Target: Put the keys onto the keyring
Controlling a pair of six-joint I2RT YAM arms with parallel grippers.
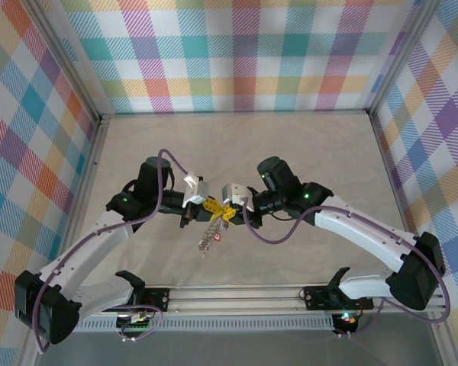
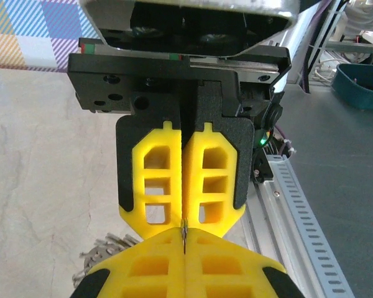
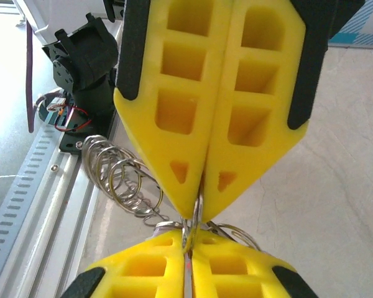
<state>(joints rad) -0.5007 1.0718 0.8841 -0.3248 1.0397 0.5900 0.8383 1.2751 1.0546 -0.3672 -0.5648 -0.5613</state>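
— Left end effector [image 1: 214, 208] and right end effector [image 1: 225, 213]?
— Tip to tip, the left clamped tight on a loop of the keyring [image 1: 208, 235], the right easing open.
— And its other coils?
— Hanging just beneath the left end effector.

Your overhead view is bright and evenly lit from above, with only faint, soft shadows under the arms on the pale table [image 1: 290, 152]. The wide lens bows the checked walls [image 1: 237, 53] outward toward the corners, and the keyring [image 1: 208, 238] is too small there to resolve. In your left wrist view, the yellow fingers [image 2: 214, 172] are crisp and saturated, while the background is softer. In your right wrist view, the top-left corner washes out to white, and the keyring's coils [image 3: 121, 177] catch small glints.
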